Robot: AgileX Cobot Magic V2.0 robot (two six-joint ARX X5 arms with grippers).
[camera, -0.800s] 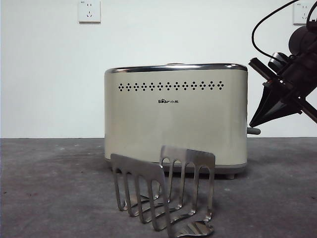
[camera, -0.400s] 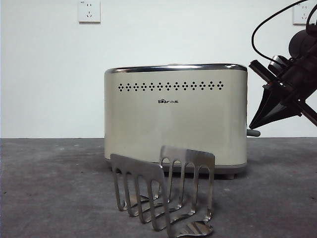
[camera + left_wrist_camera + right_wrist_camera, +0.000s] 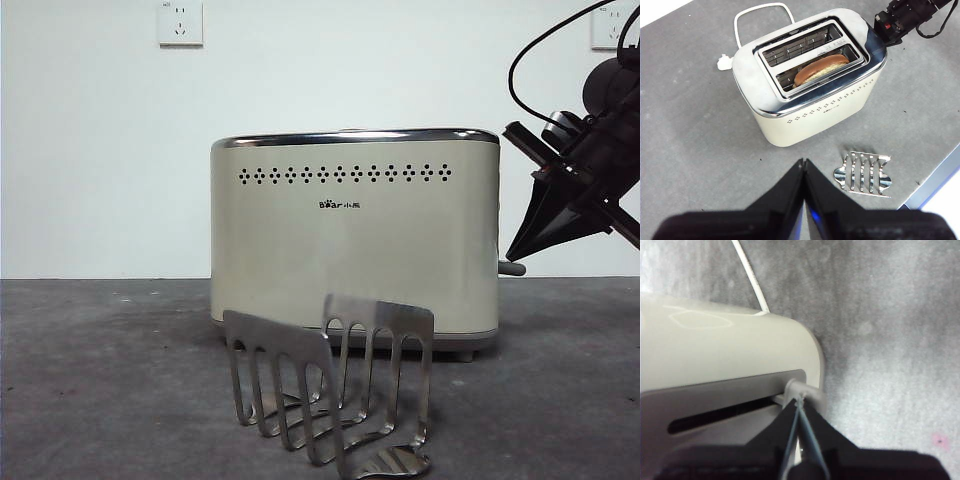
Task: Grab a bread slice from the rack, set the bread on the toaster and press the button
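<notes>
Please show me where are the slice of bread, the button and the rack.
slice of bread [image 3: 821, 68]: left wrist view, on its brown crust in the toaster slot.
button [image 3: 805, 391]: right wrist view, on the grey knob.
rack [image 3: 378, 318]: front view, on the rear divider.

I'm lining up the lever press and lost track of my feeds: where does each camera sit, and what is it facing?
Front: table height, facing the toaster side-on, rack nearest; right gripper at the button.
Left wrist: high above, left gripper shut, looking down on the slice of bread in its slot.
Right wrist: close on the toaster's end, shut tips at the button.
All three share the toaster.
</notes>
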